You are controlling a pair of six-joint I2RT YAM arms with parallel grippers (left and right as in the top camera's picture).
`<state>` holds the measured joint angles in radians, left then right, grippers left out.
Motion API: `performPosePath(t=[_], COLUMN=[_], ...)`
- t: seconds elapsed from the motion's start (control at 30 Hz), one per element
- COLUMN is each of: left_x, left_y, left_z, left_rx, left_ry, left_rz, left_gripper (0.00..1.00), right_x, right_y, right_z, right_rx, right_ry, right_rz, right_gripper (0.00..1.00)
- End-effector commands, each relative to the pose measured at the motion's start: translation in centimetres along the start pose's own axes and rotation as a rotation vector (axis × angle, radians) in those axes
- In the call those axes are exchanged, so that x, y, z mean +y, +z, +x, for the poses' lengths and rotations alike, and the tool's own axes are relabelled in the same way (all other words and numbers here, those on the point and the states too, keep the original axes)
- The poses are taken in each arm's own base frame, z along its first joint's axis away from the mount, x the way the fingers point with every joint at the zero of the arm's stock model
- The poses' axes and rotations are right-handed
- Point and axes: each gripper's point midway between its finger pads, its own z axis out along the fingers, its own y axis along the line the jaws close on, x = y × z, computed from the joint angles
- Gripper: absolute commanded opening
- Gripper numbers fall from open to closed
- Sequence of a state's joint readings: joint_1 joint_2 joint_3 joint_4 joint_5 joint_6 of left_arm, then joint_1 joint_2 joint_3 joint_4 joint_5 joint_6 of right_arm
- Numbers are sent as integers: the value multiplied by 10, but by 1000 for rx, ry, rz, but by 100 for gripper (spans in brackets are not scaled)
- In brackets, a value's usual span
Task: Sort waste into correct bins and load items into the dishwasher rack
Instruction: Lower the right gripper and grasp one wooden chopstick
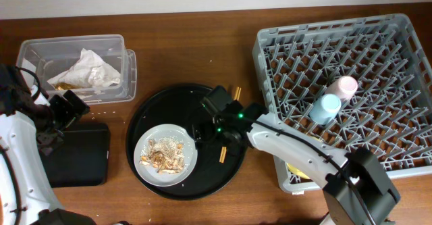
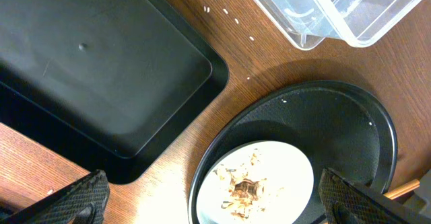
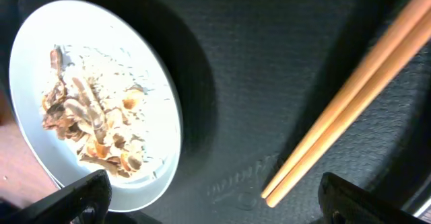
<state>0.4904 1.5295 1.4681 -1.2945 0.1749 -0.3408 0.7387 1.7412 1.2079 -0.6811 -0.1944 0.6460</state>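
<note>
The right gripper [image 3: 215, 207] hung spread wide and empty over the wooden chopsticks [image 3: 343, 109] lying on the round black tray [image 3: 269, 35] beside the plate [image 3: 167, 126], so fetching them for the dishwasher rack [image 1: 266, 42] looked next, needing a descent and squeeze.

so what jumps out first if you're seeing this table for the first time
The big grey dishwasher rack fills the right side, with a pink cup and a light-blue cup sitting among its pegs. In the middle, a round black tray carries a white plate of flaky food scraps, with wooden chopsticks to its right. At upper left, a clear box holds a crumpled napkin.
</note>
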Motion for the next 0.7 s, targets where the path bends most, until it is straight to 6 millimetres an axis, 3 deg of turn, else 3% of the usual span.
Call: performPosePath(t=[0.0, 0.67], left_x=[-1, -1], left_y=[-7, -7], left_z=[-3, -3], left_rx=[-23, -23], left_ry=[-9, -9], left_rz=[7, 7], left_gripper=[99, 99], right_x=[3, -10], right_y=[1, 11], right_z=[-2, -7], right_rx=[-11, -33], right_ry=[17, 23], right_rz=[2, 68], right_gripper=[99, 99])
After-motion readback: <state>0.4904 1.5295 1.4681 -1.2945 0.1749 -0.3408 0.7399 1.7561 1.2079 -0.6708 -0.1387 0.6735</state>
